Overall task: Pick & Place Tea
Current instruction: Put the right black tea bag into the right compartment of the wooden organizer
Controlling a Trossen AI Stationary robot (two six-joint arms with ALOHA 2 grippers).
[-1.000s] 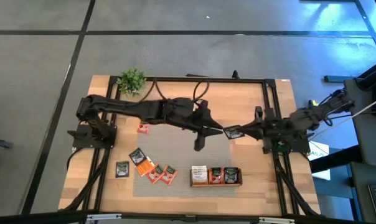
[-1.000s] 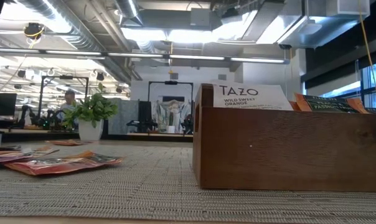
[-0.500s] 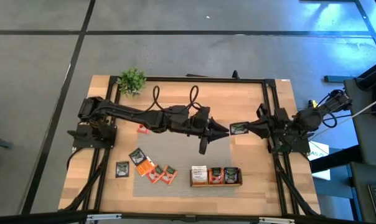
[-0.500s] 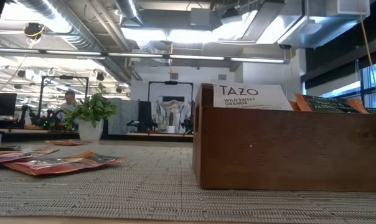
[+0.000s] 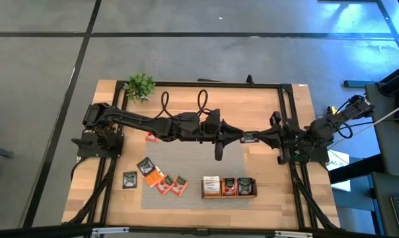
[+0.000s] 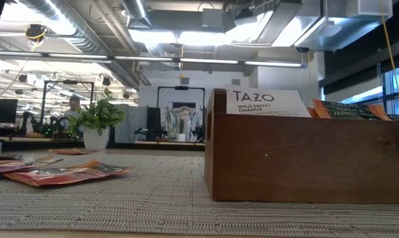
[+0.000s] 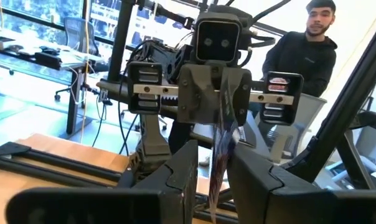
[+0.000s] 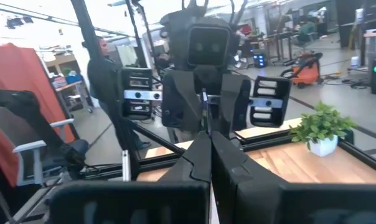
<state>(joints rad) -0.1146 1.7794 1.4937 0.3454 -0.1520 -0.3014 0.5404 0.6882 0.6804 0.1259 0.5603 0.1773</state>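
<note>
Low view first: nearest me stands the wooden tray (image 6: 305, 158) on the grey mat (image 6: 120, 198), a white sachet (image 6: 267, 103) marked wild sweet orange and darker sachets (image 6: 348, 110) poking over its rim. Off to one side a few loose sachets (image 6: 67, 174) lie flat on the mat, and a potted plant (image 6: 97, 122) stands beyond them.

From above, all three compartments of the tray hold tea already. Loose sachets (image 5: 161, 180) lie by the mat's left end, one dark sachet (image 5: 129, 179) apart on the desk (image 5: 279, 198), one red sachet (image 5: 151, 137) under the left arm. So, as I judge it, a fair part is sorted and about six packets wait on the left.

Over the middle of the desk the two arms meet tip to tip. The right claw (image 5: 252, 138) is pinched tight on a dark sachet (image 5: 248, 138), which shows edge-on in the left wrist view (image 7: 220, 155). The left claw (image 5: 238, 138) stands narrowly parted around the same sachet, though I cannot tell if it presses it. It looks like a hand-over in the air, with the packet not yet in the tray. A person (image 7: 306, 56) sits behind.
</note>
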